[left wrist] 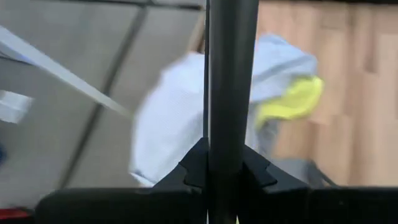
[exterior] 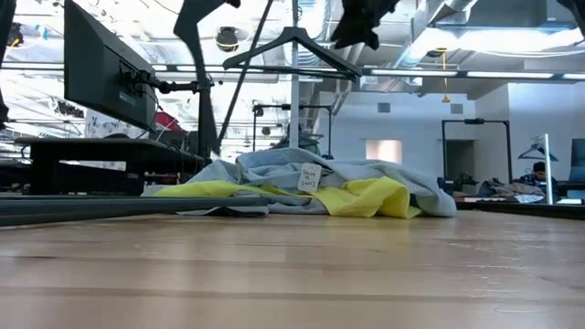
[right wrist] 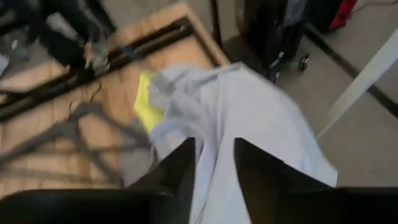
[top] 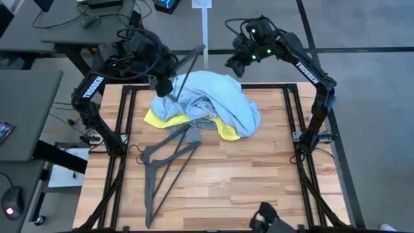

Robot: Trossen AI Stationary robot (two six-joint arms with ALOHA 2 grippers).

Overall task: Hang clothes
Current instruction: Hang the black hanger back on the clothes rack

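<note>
We judge hanger pickup done: left end effector (top: 163, 83) pinches a hanger (top: 187, 65), right end effector (top: 234, 65) spread and empty; next, thread the clothes (top: 207, 103).

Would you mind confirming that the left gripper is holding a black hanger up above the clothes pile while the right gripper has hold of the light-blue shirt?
Not quite: the right gripper holds nothing. In the right wrist view its fingers stand apart above the light-blue shirt, clear of the cloth. The rest holds: the left gripper is shut on a black hanger raised above the pile, as the left wrist view shows.
</note>
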